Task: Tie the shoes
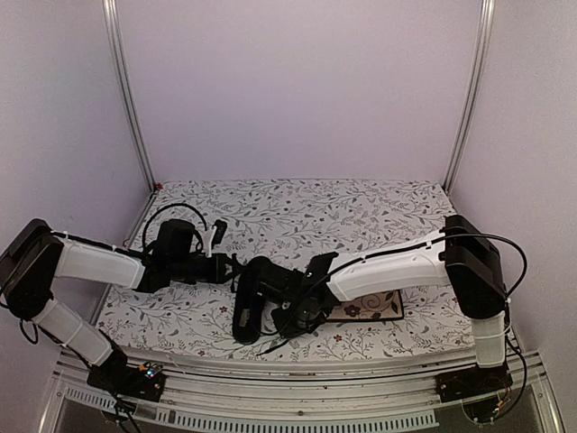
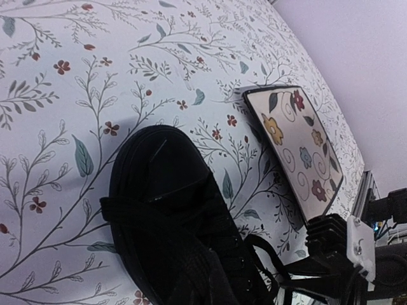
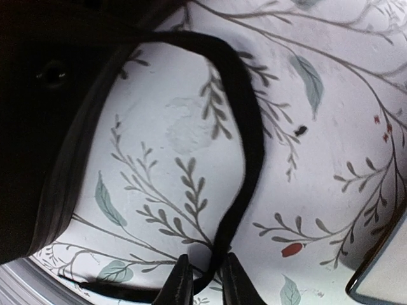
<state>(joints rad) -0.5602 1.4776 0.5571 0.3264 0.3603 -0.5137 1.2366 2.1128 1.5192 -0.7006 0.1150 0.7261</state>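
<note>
The black shoe point(image 1: 255, 298) lies on the floral tablecloth between the two arms. In the left wrist view the shoe point(image 2: 165, 190) fills the lower middle with its rounded toe pointing up. My left gripper point(image 1: 232, 267) is at the shoe's far left end; its black fingers merge with the shoe, so I cannot tell how the jaws stand. My right gripper point(image 3: 206, 286) is low at the shoe's right side, closing on a thin black lace point(image 3: 247, 133) that loops from the shoe point(image 3: 38, 108) over the cloth. The right gripper also shows in the left wrist view point(image 2: 334, 251).
A square floral plate point(image 1: 374, 308) lies on the cloth right of the shoe, under the right forearm; it also shows in the left wrist view point(image 2: 299, 149) and at the right wrist view's corner point(image 3: 385, 276). The table's metal front edge point(image 1: 297, 365) is near.
</note>
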